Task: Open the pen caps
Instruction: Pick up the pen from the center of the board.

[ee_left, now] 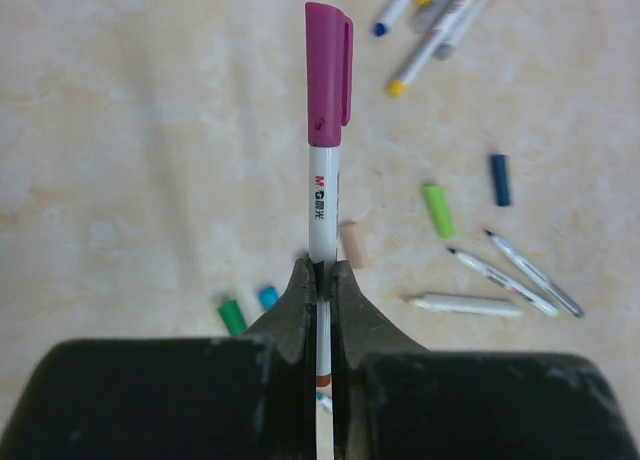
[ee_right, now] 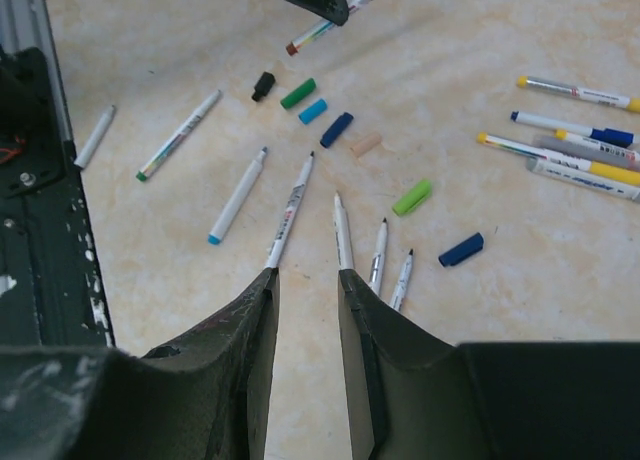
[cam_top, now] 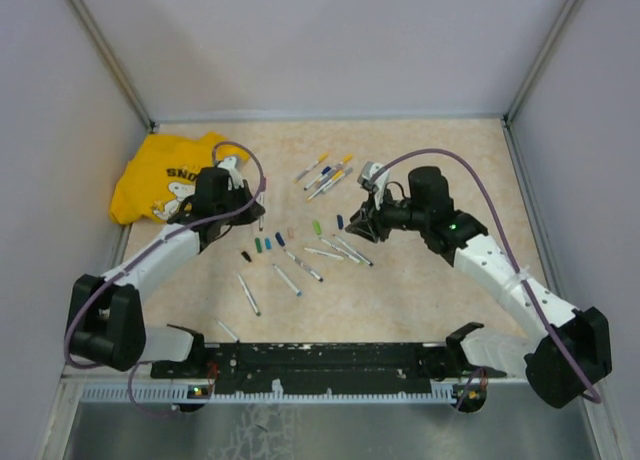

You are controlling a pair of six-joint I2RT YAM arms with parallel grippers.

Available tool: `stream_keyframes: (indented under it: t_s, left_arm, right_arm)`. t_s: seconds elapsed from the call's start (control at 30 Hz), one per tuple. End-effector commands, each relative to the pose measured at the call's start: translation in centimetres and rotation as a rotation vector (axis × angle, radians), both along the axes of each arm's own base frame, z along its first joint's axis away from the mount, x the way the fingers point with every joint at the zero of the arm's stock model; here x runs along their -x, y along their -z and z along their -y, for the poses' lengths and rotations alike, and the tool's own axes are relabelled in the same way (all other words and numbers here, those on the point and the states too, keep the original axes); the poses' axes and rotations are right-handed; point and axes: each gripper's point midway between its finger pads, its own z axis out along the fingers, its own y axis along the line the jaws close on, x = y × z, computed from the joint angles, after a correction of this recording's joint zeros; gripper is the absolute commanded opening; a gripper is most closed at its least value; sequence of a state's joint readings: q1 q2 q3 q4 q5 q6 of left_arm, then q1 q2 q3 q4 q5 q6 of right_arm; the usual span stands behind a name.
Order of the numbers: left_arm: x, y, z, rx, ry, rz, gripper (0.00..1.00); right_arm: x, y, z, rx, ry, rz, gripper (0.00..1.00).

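Observation:
My left gripper [ee_left: 320, 280] is shut on a white pen barrel [ee_left: 322, 215] that still wears its purple cap [ee_left: 329, 75]; the pen points away from the wrist, above the table. In the top view this gripper [cam_top: 259, 218] hangs left of a row of loose caps [cam_top: 268, 243]. My right gripper [ee_right: 305, 275] is open and empty, well above several uncapped pens [ee_right: 289, 214]. Loose caps lie ahead of it: black [ee_right: 263, 85], green [ee_right: 297, 93], light blue [ee_right: 313, 111], dark blue [ee_right: 336, 129], peach [ee_right: 366, 145], light green [ee_right: 412, 197]. In the top view the right gripper [cam_top: 356, 223] faces the left one.
Several capped pens [cam_top: 325, 172] lie in a bunch at the back centre, at the right in the right wrist view [ee_right: 580, 145]. A yellow shirt [cam_top: 165, 180] lies at the back left. More bare barrels [cam_top: 250, 293] lie near the front. A black rail [cam_top: 330, 360] runs along the near edge.

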State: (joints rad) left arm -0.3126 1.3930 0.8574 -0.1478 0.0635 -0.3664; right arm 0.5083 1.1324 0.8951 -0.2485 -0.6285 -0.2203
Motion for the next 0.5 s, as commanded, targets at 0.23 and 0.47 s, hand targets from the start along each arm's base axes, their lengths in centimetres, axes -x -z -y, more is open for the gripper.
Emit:
stream_keyframes:
  t_s: [0.23,0.47]
  left_arm:
    - [8.1,-13.1,8.3,0.574,0.398,0.459,0.0]
    - [12.2,-17.3,11.3,0.706,0.452,0.666,0.0]
  right_arm:
    - [2.0,-4.5,-1.4,-0.27,-0.102,-0.006,0.33]
    - [3.7,-4.5,-2.6,-0.427,-0.207,-0.061,0.42]
